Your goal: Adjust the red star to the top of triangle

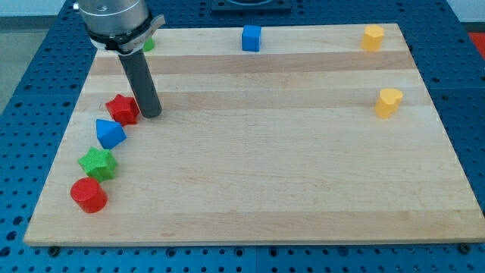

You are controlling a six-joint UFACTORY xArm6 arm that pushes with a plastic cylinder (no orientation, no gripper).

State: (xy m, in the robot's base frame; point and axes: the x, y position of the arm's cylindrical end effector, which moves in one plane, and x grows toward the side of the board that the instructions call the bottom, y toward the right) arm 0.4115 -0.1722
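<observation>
Pressing against the right flank of the red star, my tip sits low on the board — bare rod, nothing held, contact or a hair's gap, cannot tell which. Star lies just above the blue triangle, nearly touching it — so placement looks close to done. Tip on that side suggests a small leftward nudge to square it. Green star and red cylinder trail below, well clear of the rod.
</observation>
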